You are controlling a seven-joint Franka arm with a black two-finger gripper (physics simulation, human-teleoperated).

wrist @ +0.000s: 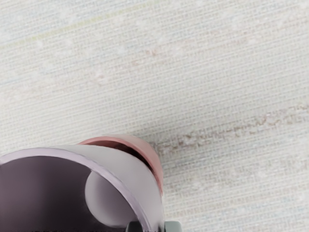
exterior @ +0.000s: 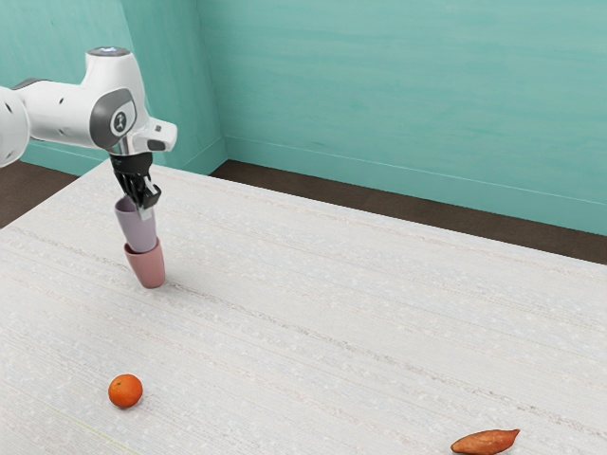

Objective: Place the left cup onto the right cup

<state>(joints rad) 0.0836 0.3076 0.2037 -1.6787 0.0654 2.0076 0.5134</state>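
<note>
Black two-finger end effector point(exterior: 145, 197) closed on rim wall of pale lilac plastic cup point(exterior: 138, 227). Lilac cup nested in dusty-pink plastic cup point(exterior: 147, 266), which stands on whitish woven-textured surface point(exterior: 360, 313); stack upright. Wrist view: lilac rim point(wrist: 120, 179) overlaps pink rim point(wrist: 145, 150). Small orange fruit point(exterior: 125, 391) well apart, near front edge. Reddish-brown sweet potato point(exterior: 486, 441) far toward exterior view's right.

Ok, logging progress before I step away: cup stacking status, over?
Black two-finger gripper shut on the rim of the lilac tapered cup. Its base sits inside the pink tapered cup, both upright. Round orange and brown sweet potato lie well apart.
</note>
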